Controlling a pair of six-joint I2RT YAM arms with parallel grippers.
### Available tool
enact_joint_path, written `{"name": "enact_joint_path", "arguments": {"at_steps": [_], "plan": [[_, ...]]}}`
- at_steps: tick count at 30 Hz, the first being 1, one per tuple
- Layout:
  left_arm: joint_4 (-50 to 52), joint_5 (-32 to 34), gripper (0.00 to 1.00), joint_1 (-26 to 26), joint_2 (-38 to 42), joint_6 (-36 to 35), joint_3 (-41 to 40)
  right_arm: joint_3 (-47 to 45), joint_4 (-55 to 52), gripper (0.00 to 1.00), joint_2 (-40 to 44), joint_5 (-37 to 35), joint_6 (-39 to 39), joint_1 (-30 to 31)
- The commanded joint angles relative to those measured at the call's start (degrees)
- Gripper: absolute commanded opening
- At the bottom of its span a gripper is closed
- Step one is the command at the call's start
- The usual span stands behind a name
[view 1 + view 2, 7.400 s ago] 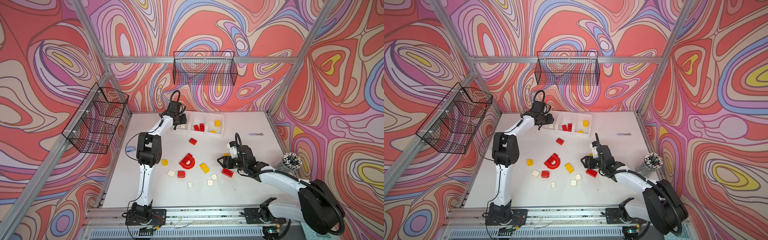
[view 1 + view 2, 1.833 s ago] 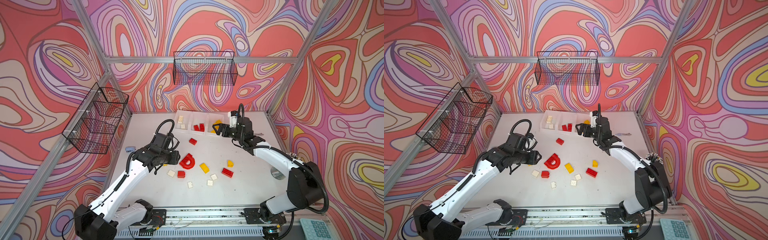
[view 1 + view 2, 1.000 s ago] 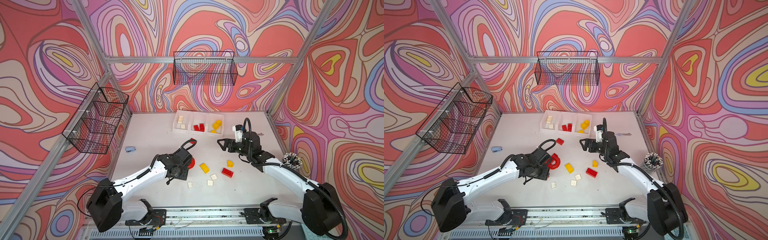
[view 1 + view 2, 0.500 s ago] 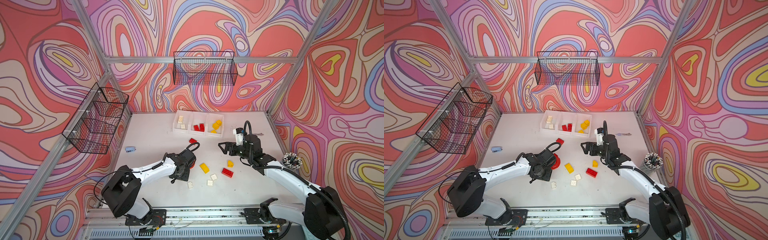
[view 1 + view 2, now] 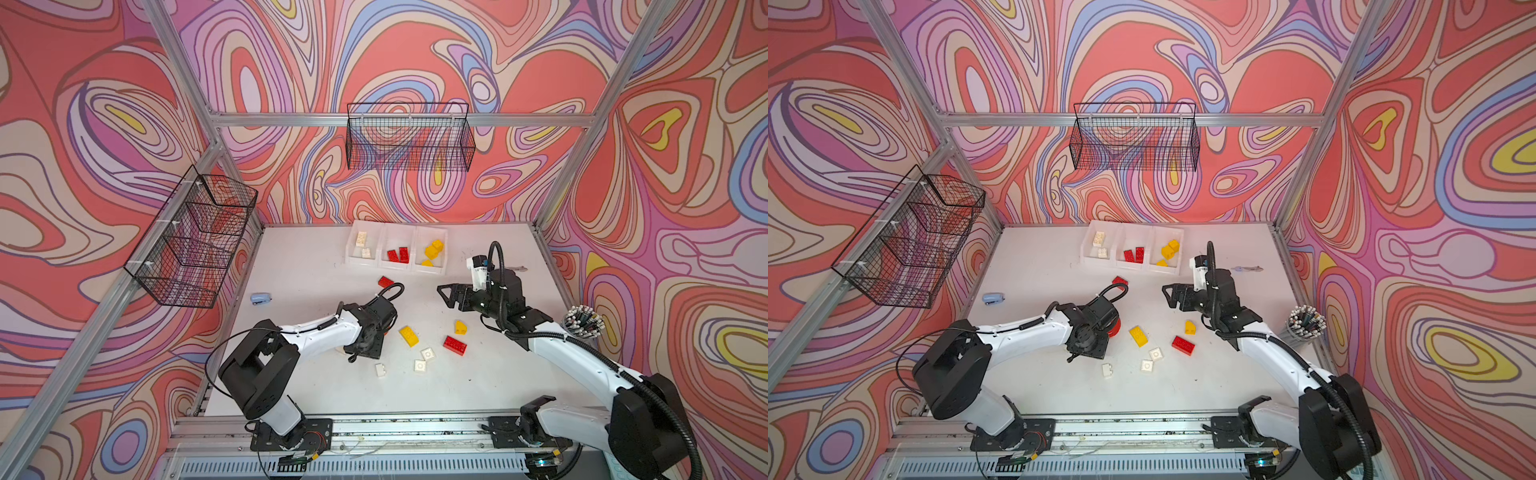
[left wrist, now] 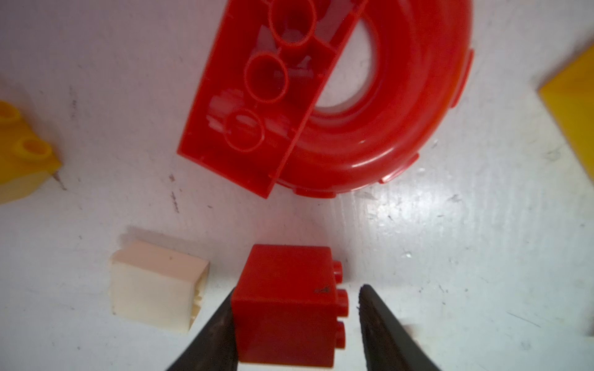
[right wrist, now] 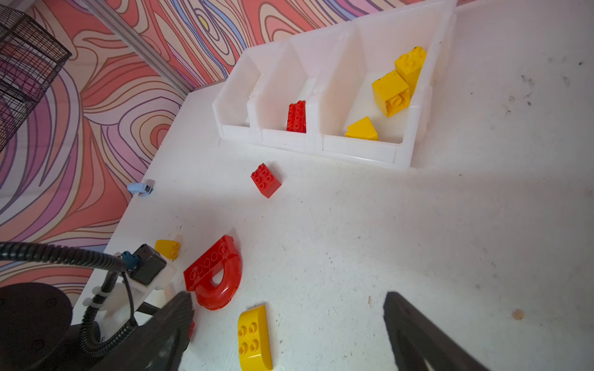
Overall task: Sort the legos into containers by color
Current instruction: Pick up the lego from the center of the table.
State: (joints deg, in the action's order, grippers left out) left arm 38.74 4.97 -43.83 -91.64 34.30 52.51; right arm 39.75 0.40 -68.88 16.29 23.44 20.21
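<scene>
2 tools are mine. My left tool (image 6: 297,289) straddles a small red brick (image 6: 286,305) mid-desk (image 5: 299,266), touching 1 side and just clear of its studs on the other, near the red arch (image 6: 385,128). My right tool (image 7: 287,296) hangs wide open. The containers (image 5: 395,268) sit by the far edge.

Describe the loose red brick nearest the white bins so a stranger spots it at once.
Find the row of three white plastic bins at the back. Just on the robot's side of them a small red studded brick lies alone, studs up. Every other loose red piece, like the big red D-shaped arch, lies farther from them.
</scene>
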Motion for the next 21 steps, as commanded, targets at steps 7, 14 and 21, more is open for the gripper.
{"name": "enact_joint_path", "arguments": {"at_steps": [7, 14, 21], "plan": [[0.3, 0.5, 0.38, -0.1, 0.4, -0.5, 2.1, -0.8, 0.1, 0.97, 0.4, -0.4, -0.4, -0.1], [2.3, 0.8, 0.34, -0.1, 2.8, -0.8, 3.6, -1.0, 0.6, 0.97, 0.1, 0.2, -0.1, -0.1], [7.5, 3.1, 0.34, -0.1, 7.2, -2.8, 9.3, -1.9, 1.8, 0.96, 0.1, 2.0, 1.2, -0.1]]}}
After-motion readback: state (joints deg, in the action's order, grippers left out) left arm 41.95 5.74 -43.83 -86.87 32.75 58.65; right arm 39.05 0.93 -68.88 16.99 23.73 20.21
